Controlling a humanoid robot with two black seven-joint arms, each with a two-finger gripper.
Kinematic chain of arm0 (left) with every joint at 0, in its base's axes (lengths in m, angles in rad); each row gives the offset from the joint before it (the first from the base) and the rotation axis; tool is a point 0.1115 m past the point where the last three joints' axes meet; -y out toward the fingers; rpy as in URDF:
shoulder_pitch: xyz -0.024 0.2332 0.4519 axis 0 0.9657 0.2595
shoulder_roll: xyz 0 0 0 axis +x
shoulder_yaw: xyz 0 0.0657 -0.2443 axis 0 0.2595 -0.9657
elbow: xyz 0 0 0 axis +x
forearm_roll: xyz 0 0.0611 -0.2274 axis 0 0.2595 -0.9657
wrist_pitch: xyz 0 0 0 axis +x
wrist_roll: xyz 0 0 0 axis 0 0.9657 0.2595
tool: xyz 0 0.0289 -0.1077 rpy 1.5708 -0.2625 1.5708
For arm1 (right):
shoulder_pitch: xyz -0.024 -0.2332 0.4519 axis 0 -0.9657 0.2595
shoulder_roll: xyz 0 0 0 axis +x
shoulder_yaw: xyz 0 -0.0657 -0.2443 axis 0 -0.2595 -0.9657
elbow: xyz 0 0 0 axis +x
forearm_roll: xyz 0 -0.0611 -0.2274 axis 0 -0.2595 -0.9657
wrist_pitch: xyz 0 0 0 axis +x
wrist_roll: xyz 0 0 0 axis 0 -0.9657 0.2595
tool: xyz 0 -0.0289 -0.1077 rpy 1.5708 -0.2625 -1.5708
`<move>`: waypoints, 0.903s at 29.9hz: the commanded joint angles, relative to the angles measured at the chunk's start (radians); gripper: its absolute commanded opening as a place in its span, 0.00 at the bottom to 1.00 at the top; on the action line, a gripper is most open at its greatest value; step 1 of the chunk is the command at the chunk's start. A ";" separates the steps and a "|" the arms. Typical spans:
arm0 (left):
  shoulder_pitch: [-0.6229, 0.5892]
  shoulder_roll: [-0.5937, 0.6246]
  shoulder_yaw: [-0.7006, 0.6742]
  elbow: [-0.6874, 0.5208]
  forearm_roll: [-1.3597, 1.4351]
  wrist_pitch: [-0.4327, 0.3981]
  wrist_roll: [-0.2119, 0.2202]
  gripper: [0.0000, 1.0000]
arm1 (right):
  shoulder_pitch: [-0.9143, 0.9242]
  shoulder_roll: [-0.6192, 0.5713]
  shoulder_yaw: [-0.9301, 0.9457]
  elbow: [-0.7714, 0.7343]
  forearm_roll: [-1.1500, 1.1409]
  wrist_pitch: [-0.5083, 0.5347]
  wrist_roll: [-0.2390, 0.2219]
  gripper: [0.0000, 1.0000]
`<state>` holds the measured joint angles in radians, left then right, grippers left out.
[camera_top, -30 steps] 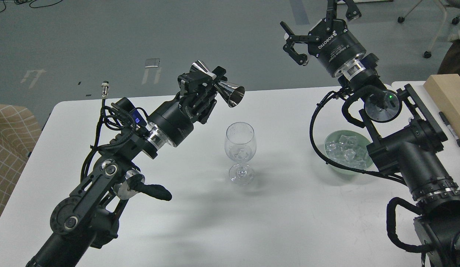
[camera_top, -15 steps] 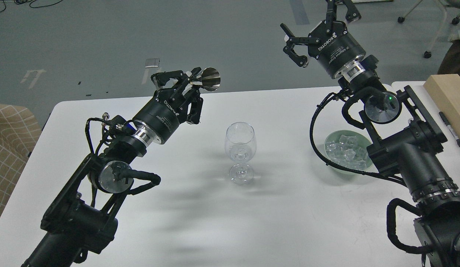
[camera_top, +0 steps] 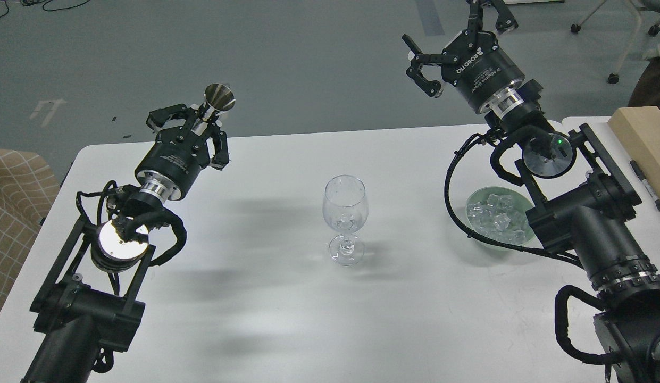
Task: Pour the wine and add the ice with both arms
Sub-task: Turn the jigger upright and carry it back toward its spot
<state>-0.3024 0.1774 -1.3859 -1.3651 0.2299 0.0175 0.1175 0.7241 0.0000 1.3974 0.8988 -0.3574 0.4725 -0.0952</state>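
Note:
A clear wine glass point(camera_top: 344, 210) stands upright at the table's middle, with what looks like one ice cube point(camera_top: 344, 218) low in its bowl. My left gripper point(camera_top: 205, 118) is shut on a silver double-cone jigger point(camera_top: 218, 98), held upright above the table's far left edge, well left of the glass. More ice point(camera_top: 494, 210) lies in a pale green bowl point(camera_top: 476, 236) right of the glass. My right gripper point(camera_top: 449, 29) is open and empty, raised high behind the bowl.
The white table point(camera_top: 287, 298) carries a pale wooden block point(camera_top: 641, 135) and a black marker point(camera_top: 647, 186) at its right edge. My right arm's elbow point(camera_top: 579, 223) hangs over the bowl's right side. A beige checked seat point(camera_top: 13, 197) stands left of the table.
My left arm has swung left, away from above the glass, and turned the jigger from tipped over to upright. The right arm has hardly moved.

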 commanded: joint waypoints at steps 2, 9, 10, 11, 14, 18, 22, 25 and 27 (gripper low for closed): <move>0.002 -0.004 -0.067 0.046 -0.075 0.021 0.005 0.10 | 0.000 0.000 0.000 -0.001 0.000 0.000 0.000 1.00; 0.045 -0.006 -0.147 0.158 -0.234 0.007 0.004 0.12 | 0.000 0.000 0.000 -0.001 0.000 0.000 0.000 1.00; 0.045 -0.007 -0.151 0.165 -0.248 0.006 0.004 0.12 | 0.000 0.000 0.000 -0.003 0.000 0.000 0.000 1.00; 0.045 -0.006 -0.160 0.182 -0.279 0.004 0.005 0.12 | 0.000 0.000 0.000 -0.003 0.000 0.000 0.000 1.00; 0.045 -0.006 -0.163 0.211 -0.308 0.004 0.005 0.13 | 0.000 0.000 0.000 -0.003 0.000 0.000 0.000 1.00; 0.046 -0.006 -0.165 0.245 -0.316 0.002 0.004 0.14 | -0.002 0.000 0.000 -0.001 0.000 0.000 0.000 1.00; 0.046 -0.007 -0.165 0.281 -0.377 -0.017 0.005 0.15 | -0.002 0.000 0.000 -0.001 0.000 0.000 0.000 1.00; 0.048 -0.006 -0.165 0.308 -0.411 -0.053 0.005 0.18 | -0.002 0.000 0.000 0.000 0.000 0.000 0.000 1.00; 0.048 -0.004 -0.165 0.337 -0.423 -0.086 0.007 0.19 | -0.002 0.000 0.000 0.000 0.000 0.000 0.000 1.00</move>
<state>-0.2556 0.1714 -1.5509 -1.0617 -0.1724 -0.0291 0.1217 0.7216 0.0000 1.3974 0.8985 -0.3575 0.4725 -0.0950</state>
